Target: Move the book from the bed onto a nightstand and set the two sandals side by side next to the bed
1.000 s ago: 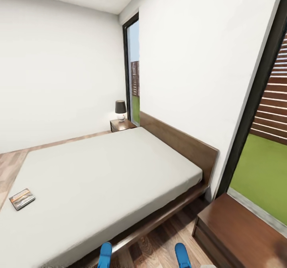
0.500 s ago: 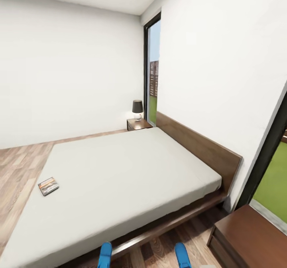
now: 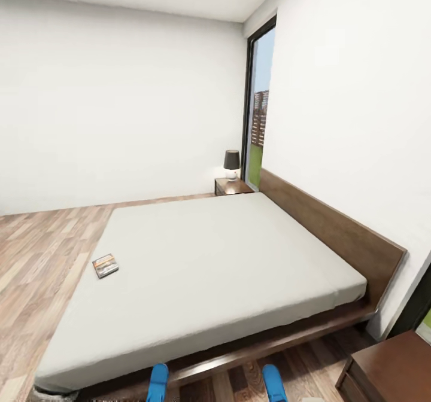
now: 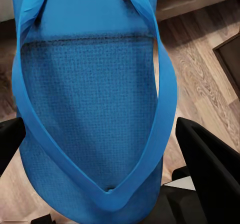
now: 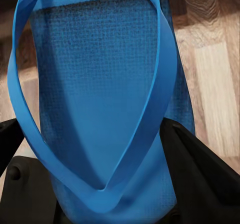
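Observation:
In the head view, the book (image 3: 105, 265) lies flat on the pale mattress of the bed (image 3: 227, 270), near the side facing the open floor. One nightstand (image 3: 232, 185) stands at the far end of the headboard, and the corner of another nightstand (image 3: 389, 369) shows at the lower right. The tips of the two sandals (image 3: 158, 383) (image 3: 272, 383) poke up at the lower edge, in front of the bed frame. My left gripper (image 4: 107, 154) is shut on one blue sandal (image 4: 90, 99). A second blue sandal (image 5: 95, 84) is clamped in my right gripper (image 5: 102, 159), also shut.
A small lamp (image 3: 231, 164) with a dark shade stands on the far nightstand. A tall dark-framed window (image 3: 258, 115) is beside it. Wood-plank floor (image 3: 36, 258) stretches to the left of the bed as far as the white wall.
The whole picture has slid to the right, so the camera has turned left. More floor now shows left of the bed, less of the near nightstand. Both sandals stay held.

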Robot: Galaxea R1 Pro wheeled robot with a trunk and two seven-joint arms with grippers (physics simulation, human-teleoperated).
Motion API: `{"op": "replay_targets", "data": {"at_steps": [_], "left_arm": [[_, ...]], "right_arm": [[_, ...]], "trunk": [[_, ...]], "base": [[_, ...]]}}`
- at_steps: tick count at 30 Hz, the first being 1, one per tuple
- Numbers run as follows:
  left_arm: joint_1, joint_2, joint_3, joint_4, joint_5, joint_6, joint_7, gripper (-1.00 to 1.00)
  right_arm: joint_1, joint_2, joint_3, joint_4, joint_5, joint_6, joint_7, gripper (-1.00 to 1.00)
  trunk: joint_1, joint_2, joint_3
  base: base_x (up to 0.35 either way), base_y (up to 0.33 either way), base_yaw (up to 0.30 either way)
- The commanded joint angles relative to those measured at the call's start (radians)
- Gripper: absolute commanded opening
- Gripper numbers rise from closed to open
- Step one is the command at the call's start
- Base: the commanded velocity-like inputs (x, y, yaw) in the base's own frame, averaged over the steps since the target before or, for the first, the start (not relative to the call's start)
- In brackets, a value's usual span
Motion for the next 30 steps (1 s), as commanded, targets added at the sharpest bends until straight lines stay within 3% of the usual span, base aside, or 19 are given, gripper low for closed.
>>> {"op": "replay_targets", "data": {"at_steps": [1, 30], "left_arm": [[-0.001, 0.0, 0.009, 0.001, -0.008, -0.003, -0.003, -1.0], [-0.001, 0.0, 0.009, 0.001, -0.008, -0.003, -0.004, -1.0]], "right_arm": [[-0.001, 0.0, 0.008, 0.003, -0.011, -0.002, 0.005, -1.0], [-0.001, 0.0, 0.007, 0.002, -0.013, -0.002, 0.006, -1.0]], "trunk": [[0.0, -0.001, 0.0], [0.0, -0.001, 0.0]], "base": [[0.0, 0.0, 0.294], [-0.002, 0.0, 0.293]]}}
